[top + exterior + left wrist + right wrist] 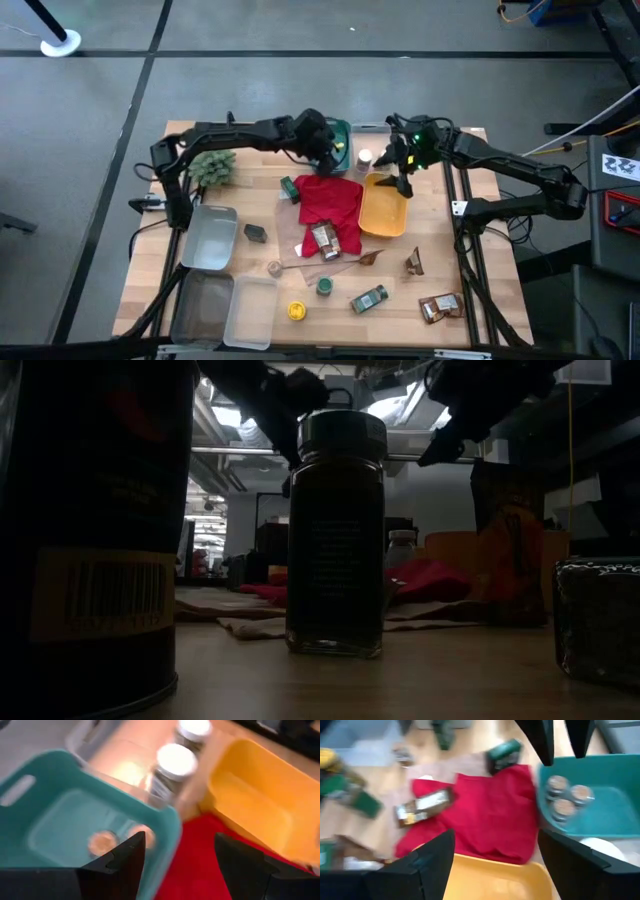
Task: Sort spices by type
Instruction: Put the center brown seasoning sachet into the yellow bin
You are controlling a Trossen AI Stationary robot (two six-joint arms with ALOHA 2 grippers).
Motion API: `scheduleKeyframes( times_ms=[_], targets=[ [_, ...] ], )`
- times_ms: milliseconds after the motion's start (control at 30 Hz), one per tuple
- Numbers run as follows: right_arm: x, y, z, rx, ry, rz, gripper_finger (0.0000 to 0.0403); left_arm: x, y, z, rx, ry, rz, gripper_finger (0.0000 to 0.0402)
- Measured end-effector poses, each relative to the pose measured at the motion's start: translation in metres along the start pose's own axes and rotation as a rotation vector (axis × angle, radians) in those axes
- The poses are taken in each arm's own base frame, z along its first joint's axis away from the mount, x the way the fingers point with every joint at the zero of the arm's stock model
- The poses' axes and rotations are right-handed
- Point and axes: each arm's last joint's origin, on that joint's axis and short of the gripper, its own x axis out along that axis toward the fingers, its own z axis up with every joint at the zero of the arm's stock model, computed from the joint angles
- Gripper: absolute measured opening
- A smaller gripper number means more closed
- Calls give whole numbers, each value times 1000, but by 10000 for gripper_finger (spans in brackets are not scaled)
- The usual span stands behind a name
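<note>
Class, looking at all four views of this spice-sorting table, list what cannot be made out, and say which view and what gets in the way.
- Teal bin contents, high view: left gripper covers them.
- Jar label, low view: backlit, unreadable.
- White-lidded jars, left wrist view: blurred; the farther one cut off by the edge.
- Yellow bin, right wrist view: cut off by the edge and the right gripper's fingers.

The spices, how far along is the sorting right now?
Early stage. Done: three tan-lidded jars sit in the teal bin. In hand: nothing; the left claw is open over the teal bin's edge, the right claw open above the empty yellow bin. Left: the white-lidded jars beside the teal bin, the packet on the red cloth, and the green- and yellow-lidded jars, tins and packets scattered on the table.
</note>
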Motion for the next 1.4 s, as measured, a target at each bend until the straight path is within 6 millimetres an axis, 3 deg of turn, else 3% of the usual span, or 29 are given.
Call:
scheduleKeyframes(
  times_ms=[233,433,600,1000,1133,1400],
  targets=[
    [0,12,3,-6,-83,318,285,-7,-46,-14,146,86,-74,221],
    [12,43,2,-46,4,414,285,-8,-76,-22,237,96,-128,221],
    [23,75,1,-87,119,321,285,-9,-90,-28,296,112,-154,221],
    [36,149,-7,-162,226,121,285,-10,-100,-32,334,121,-171,221],
    [47,161,-12,-148,254,32,285,-11,-105,-33,367,117,-181,221],
    [77,180,-27,-123,374,39,285,-11,-109,-34,345,118,-186,221]
  ],
)
